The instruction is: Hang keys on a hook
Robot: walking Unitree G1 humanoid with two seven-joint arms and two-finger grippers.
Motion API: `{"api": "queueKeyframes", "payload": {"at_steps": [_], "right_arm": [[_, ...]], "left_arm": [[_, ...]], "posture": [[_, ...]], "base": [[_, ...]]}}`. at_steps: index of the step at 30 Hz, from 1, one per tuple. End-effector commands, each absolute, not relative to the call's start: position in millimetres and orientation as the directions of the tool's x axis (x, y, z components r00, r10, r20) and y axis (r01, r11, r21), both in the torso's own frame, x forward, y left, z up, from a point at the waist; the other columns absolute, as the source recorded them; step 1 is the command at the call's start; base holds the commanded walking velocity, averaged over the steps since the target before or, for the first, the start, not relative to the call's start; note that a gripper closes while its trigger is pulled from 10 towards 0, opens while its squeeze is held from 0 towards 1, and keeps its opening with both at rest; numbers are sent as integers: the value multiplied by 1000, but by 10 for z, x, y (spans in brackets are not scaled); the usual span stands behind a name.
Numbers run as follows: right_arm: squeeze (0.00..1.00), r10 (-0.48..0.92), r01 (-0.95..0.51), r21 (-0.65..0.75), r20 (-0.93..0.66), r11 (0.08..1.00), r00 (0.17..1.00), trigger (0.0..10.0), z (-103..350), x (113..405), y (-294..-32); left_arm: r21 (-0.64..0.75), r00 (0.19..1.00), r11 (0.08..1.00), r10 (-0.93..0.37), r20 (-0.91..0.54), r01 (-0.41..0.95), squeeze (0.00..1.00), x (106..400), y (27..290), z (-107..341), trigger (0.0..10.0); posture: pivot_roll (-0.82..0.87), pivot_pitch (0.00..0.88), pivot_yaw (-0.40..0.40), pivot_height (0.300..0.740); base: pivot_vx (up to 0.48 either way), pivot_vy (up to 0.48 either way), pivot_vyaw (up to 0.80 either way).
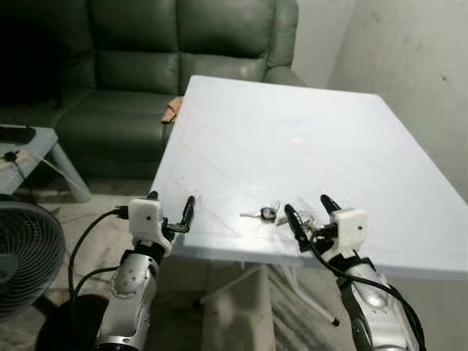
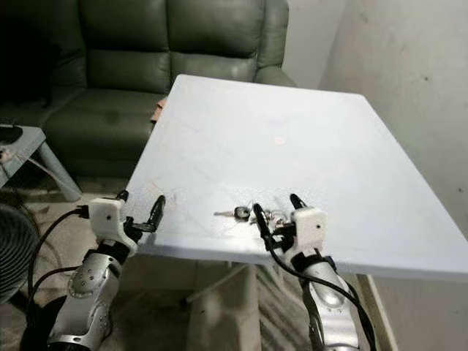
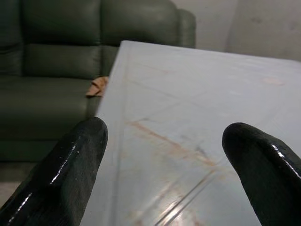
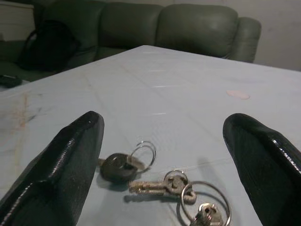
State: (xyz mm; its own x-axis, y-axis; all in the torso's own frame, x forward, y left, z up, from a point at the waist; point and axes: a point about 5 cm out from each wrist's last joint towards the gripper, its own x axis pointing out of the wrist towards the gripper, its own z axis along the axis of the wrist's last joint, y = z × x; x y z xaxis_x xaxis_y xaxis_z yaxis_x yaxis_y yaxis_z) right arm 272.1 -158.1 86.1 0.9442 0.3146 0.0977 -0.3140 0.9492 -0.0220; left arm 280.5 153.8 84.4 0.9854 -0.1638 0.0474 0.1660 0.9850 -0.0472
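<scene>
A bunch of keys (image 1: 272,214) on metal rings lies near the front edge of the white table (image 1: 292,146). The right wrist view shows a black-headed key (image 4: 120,167), a brass key (image 4: 157,184) and the rings flat on the tabletop. My right gripper (image 1: 313,215) is open just above the table's front edge, its two black fingers (image 4: 70,165) on either side of the keys, not touching them. My left gripper (image 1: 171,210) is open at the table's front left corner, holding nothing. I see no hook.
A dark green sofa (image 1: 161,66) stands behind the table, with an orange cloth (image 1: 172,110) on its seat. A fan (image 1: 25,256) and a small grey side table (image 1: 36,146) sit to the left. A bare wall (image 1: 417,73) runs along the right.
</scene>
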Motion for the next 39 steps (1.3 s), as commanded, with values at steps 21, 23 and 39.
{"api": "queueKeyframes", "payload": {"at_steps": [21,23,39], "right_arm": [[0,133,-139,-51,-110,989,985,10000,759,2878,-1667],[0,104,-113,-62,-133,992,986,10000,723,2876,-1692],[0,128,-144,-86,-170,986,977,4902,657,2760,-1735]], "left_arm": [[73,911,911,-410,52,406,0,2586,1157,826,10000],[91,900,899,-433,49,428,0,2562,1121,830,10000],[107,862,858,-507,11,503,0,2452,980,760,10000]], "posture": [[-5,0,-44,740],[-5,0,-44,740],[-17,0,-35,740]], "base": [[0,0,0],[0,0,0],[0,0,0]]}}
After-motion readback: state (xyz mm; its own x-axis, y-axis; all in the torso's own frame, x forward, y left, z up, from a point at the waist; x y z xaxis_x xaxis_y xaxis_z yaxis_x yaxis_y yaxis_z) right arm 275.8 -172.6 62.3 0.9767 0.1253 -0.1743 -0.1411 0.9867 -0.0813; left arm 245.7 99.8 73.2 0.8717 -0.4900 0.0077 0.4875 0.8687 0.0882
